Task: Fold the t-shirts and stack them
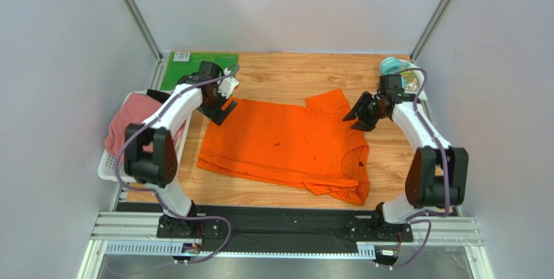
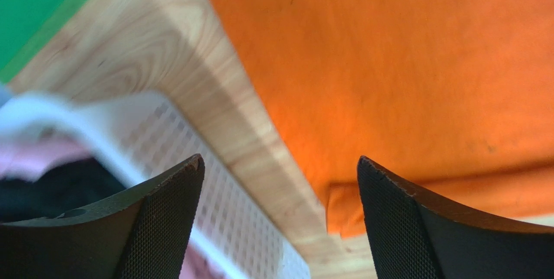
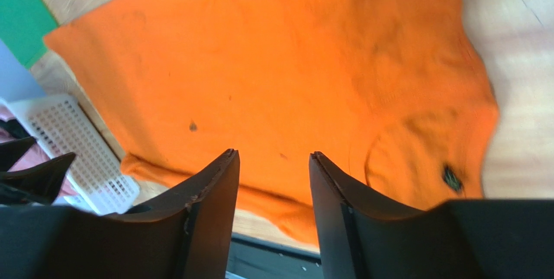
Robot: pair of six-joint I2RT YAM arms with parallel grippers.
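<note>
1. Your two arms rise from their bases at the near edge of the table (image 1: 292, 74) and reach toward the far half, elbows bent out to either side.
2. Your left gripper (image 1: 219, 109) hangs over the far left corner of the orange t-shirt (image 1: 286, 143). In the left wrist view its jaws stand wide apart and hold nothing (image 2: 279, 162). Bare wood and the shirt's edge show between them.
3. Your right gripper (image 1: 357, 115) hangs just beside the shirt's far right sleeve, pointing left across the cloth. In the right wrist view its jaws are parted with nothing between them (image 3: 273, 156), so it is released too.
4. A white basket (image 1: 107, 169) sits at the left edge, close to the left arm. It holds the pink t-shirt (image 1: 130, 117), with some dark cloth (image 2: 52, 188) beside it.
5. A green mat (image 1: 182, 65) lies flat in the far left corner, behind the left gripper. A pale blue-green bundle (image 1: 398, 68) sits in the far right corner, behind the right gripper.
6. The orange t-shirt lies spread in the middle of the table, hem to the left and collar to the right. One sleeve points far. The near right sleeve is rumpled. The near left corner is doubled over, and a few small dark specks mark the cloth.
</note>
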